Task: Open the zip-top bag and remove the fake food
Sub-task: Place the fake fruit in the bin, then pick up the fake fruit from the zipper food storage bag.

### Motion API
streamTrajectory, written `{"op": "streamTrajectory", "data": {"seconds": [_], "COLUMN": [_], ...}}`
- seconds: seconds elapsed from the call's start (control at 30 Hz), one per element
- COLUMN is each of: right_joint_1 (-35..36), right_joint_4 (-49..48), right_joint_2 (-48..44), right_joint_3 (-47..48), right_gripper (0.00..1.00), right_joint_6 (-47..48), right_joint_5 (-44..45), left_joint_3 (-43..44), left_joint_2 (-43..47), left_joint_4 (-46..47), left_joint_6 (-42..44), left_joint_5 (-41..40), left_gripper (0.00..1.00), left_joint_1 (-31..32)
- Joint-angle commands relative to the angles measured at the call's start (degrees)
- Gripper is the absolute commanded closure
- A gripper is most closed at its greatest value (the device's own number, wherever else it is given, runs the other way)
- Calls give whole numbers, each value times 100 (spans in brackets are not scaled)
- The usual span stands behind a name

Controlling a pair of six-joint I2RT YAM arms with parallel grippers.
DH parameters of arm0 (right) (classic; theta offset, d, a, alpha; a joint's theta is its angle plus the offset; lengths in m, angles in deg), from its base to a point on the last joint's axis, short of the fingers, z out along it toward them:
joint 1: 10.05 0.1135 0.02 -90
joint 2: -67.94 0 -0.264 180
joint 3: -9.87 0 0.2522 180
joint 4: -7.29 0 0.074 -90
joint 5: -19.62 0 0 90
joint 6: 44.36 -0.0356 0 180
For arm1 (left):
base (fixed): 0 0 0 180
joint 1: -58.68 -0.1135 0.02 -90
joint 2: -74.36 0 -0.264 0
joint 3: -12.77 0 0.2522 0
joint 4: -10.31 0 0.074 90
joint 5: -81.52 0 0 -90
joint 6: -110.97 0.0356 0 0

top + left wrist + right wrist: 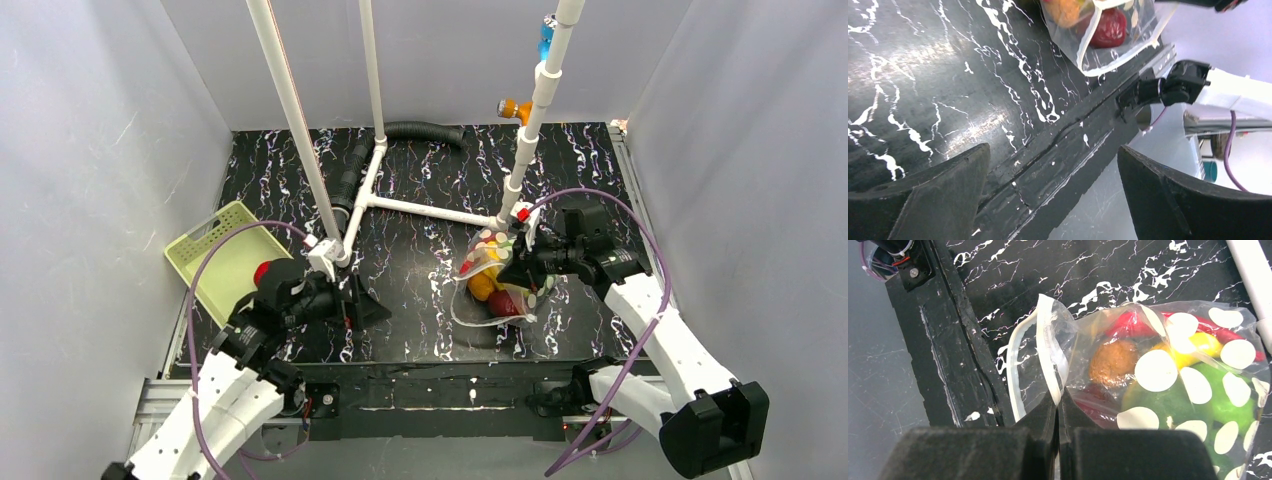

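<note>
The zip-top bag (478, 310) lies right of the table's middle, clear with pale round dots. Its mouth faces the near edge and its two white zip strips stand apart. The fake food (1168, 405) is inside it: a green piece, a yellow one (1198, 347), a red chili, an orange-brown ball (1113, 362) and a dark red ball (507, 302). My right gripper (1058, 397) is shut on one zip strip at the mouth. My left gripper (365, 305) hovers wide open and holds nothing, well left of the bag (1108, 50), near the front table edge.
A pale green perforated basket (225, 260) leans at the left wall behind my left arm. A white pipe frame (420, 208) crosses the table's middle, with uprights close to both grippers. A black hose (420, 132) curves along the back. The table's front edge (1083, 150) runs under my left gripper.
</note>
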Motion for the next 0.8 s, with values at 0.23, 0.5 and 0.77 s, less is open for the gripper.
{"op": "streamTrajectory", "data": {"seconds": [0.23,0.5,0.77], "right_joint_1": [-310,-347,-441], "right_joint_4": [58,85,85], "right_joint_2": [-26,-12,-26], "right_joint_3": [-51,-101,-127], "right_gripper": [99,99,99], "right_joint_6": [366,406,407], "right_joint_5": [-554,-622,-602], "left_joint_3": [289,342,290], "left_joint_2": [-1016,-1976,-3024], "left_joint_4": [1176,2518,4069], "left_joint_6": [77,346,470], "left_joint_5": [-1904,-2951,-3520], "left_gripper": [2,2,2], "left_joint_1": [2666,3985,4459]}}
